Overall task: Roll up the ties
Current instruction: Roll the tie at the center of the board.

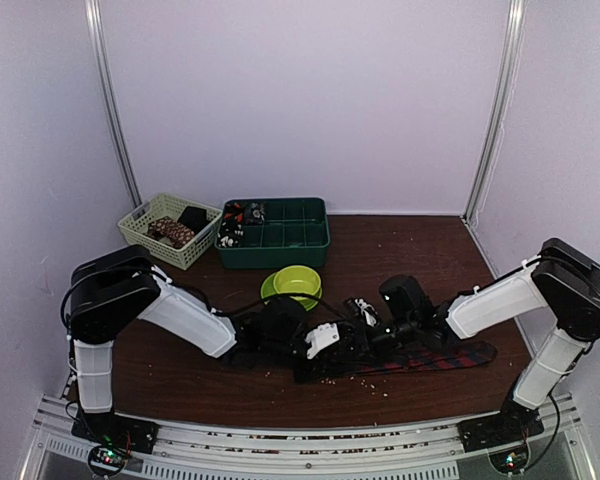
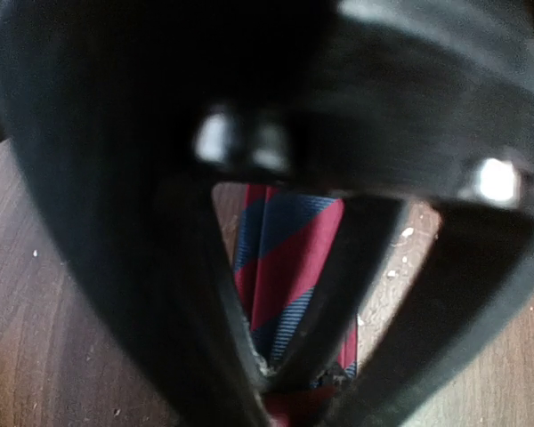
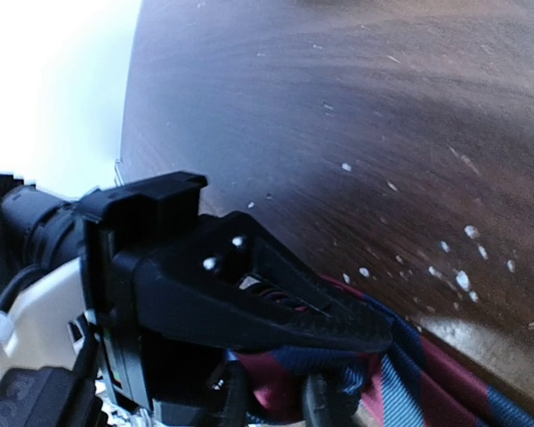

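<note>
A red-and-navy striped tie (image 1: 430, 358) lies along the near middle of the brown table, its left end bunched between both grippers. My left gripper (image 1: 325, 350) reaches in from the left. In the left wrist view its fingers meet at the bottom (image 2: 280, 374) on the tie (image 2: 289, 258). My right gripper (image 1: 365, 318) reaches in from the right, close against the left one. In the right wrist view its two fingertips sit low in the frame (image 3: 280, 400) with bunched tie (image 3: 427, 382) between them. The left gripper's black finger (image 3: 249, 302) lies over the fabric.
A lime-green bowl (image 1: 292, 283) stands just behind the grippers. A dark green compartment tray (image 1: 273, 232) and a pale green basket (image 1: 168, 228) holding patterned items stand at the back left. Pale crumbs (image 1: 380, 385) dot the table near the tie.
</note>
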